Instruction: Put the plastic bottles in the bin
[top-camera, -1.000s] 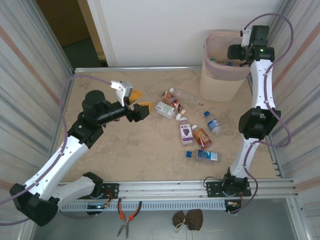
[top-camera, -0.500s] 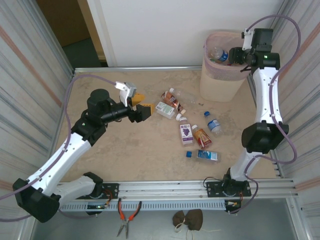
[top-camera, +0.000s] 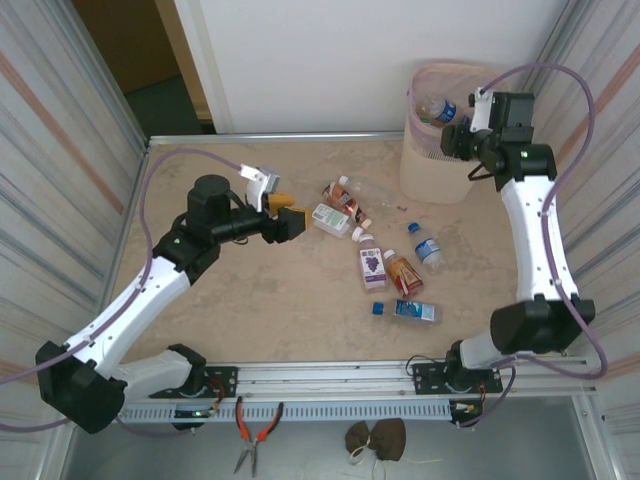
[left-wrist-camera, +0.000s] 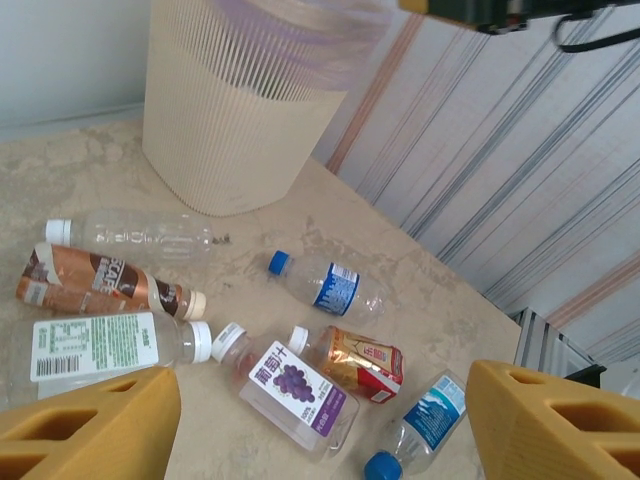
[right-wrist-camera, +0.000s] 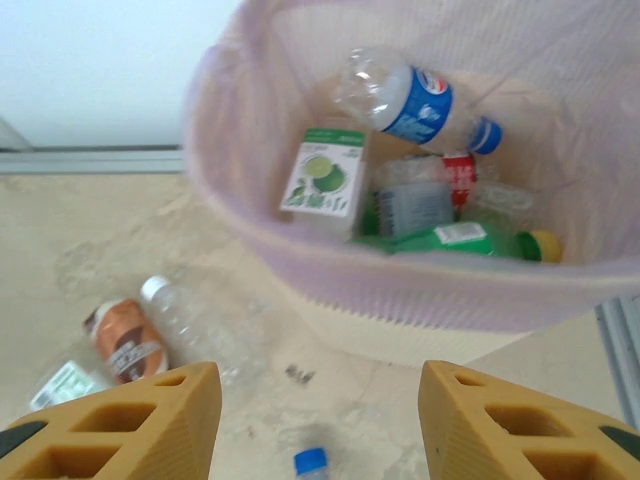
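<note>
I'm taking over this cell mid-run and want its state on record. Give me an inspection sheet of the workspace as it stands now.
Surface: beige table, a few dark specks near the bin.
Job's things: seven plastic bottles lying mid-table; bin upright at the far right, other bottles inside it.
Clutter: pliers and a brown pouch on the front ledge.
Grippers: left gripper open, empty, beside the bottles; right gripper open, empty, raised by the bin.
Cables: purple cables looped along both arms; no snag seen.
Surroundings: white wall, ribbed side panels.
</note>
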